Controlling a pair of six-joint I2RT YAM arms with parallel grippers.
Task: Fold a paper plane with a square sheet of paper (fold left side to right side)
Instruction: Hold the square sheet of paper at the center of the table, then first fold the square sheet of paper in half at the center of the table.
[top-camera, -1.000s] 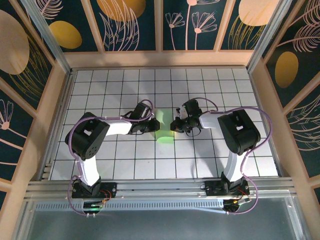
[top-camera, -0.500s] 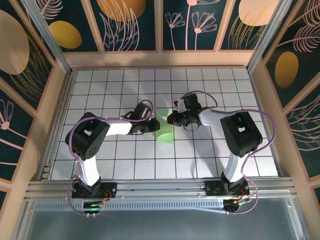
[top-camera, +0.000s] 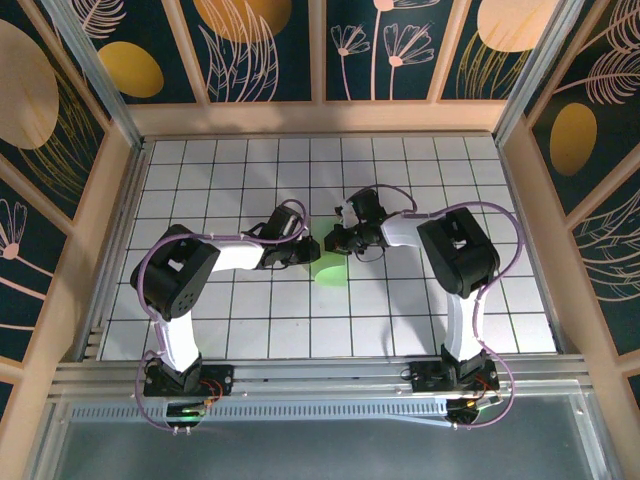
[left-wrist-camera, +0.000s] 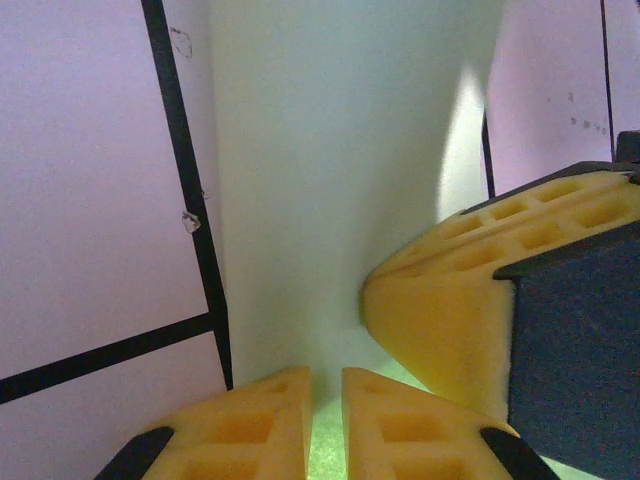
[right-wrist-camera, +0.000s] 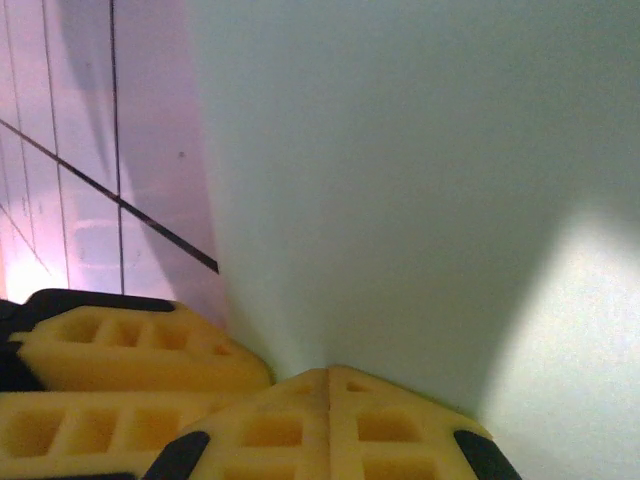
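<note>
The pale green sheet of paper (top-camera: 331, 266) lies at the middle of the white grid table, between my two grippers. My left gripper (top-camera: 303, 252) rests at its left edge, tips (left-wrist-camera: 326, 375) down on the paper (left-wrist-camera: 320, 150), jaws a narrow slit apart with green showing through the gap. My right gripper (top-camera: 333, 240) is shut, its fingers meeting at a seam (right-wrist-camera: 329, 372), tip against the paper (right-wrist-camera: 400, 180). I cannot tell whether it pinches any of the sheet. Its yellow fingers (left-wrist-camera: 440, 300) sit just right of my left fingertips, and a left finger (right-wrist-camera: 130, 340) shows beside the right tip.
The grid table (top-camera: 200, 180) is boxed in by a wooden frame with patterned panels (top-camera: 320, 115) at the back and both sides. A metal rail (top-camera: 320, 385) runs along the near edge by the arm bases. Open tiles lie all around the paper.
My right gripper has slid left and slightly away, over the paper toward the left gripper, and less of the sheet shows now. The left gripper has stayed in place.
</note>
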